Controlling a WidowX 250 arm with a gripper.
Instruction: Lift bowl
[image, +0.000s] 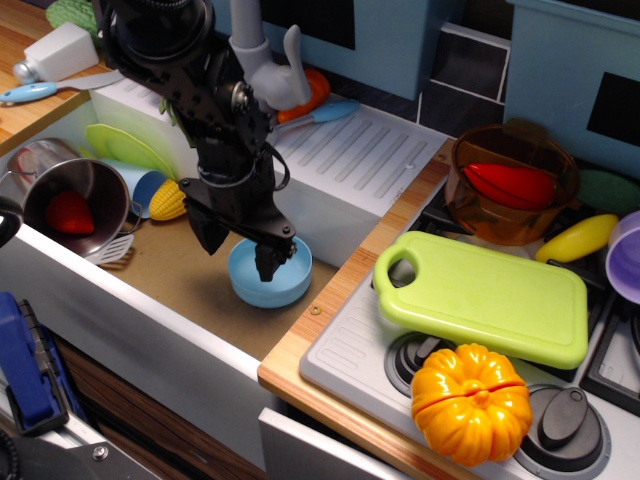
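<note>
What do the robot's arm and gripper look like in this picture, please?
The arm is glossy black, built of chunky jointed segments, with thin black cables looping beside the wrist. The gripper is matte black too, with two blunt tapered fingers. No markings are legible.

In the sunken sink basin, the black gripper (240, 252) hangs low over the light-blue bowl (271, 275), its jaws spread: one finger reaches down inside the bowl, the other stands outside the bowl's left rim. To the left lie a steel pot (72, 195) with a red thing inside and a yellow corn toy (169, 203). To the right, on the toy stove, a green cutting board (485, 296) lies flat, an orange pumpkin (470, 403) sits in front of it, and an amber bowl (512, 185) stands behind.
</note>
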